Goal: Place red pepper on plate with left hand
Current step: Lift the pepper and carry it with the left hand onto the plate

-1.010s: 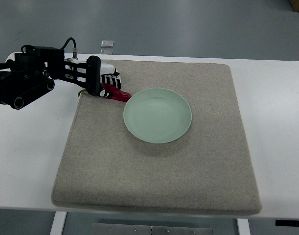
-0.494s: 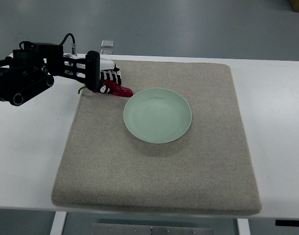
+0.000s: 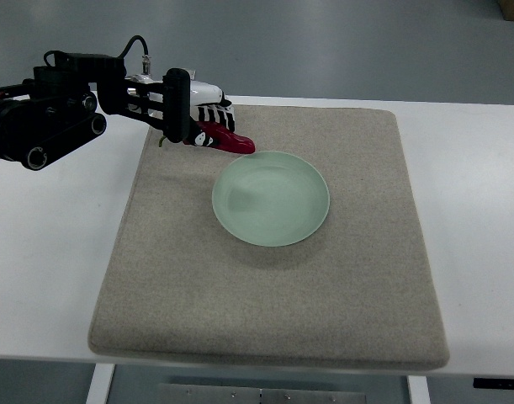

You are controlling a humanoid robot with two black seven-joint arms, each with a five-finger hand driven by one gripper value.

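Note:
My left hand [image 3: 204, 124] reaches in from the left edge, lifted above the mat. Its fingers are shut on a red pepper [image 3: 229, 140], whose tip pointing right hangs just over the far-left rim of the plate. The pale green round plate [image 3: 271, 198] lies in the middle of the mat with nothing in it. The pepper's green stem pokes out behind the palm. My right arm does not show.
A beige felt mat [image 3: 273, 278] covers most of the white table [image 3: 46, 252]. A small clear bracket [image 3: 184, 80] sits at the table's far edge behind the hand.
The left hand has lifted the pepper off the mat and carried it right and away from me, so its tip now overhangs the plate's rim.

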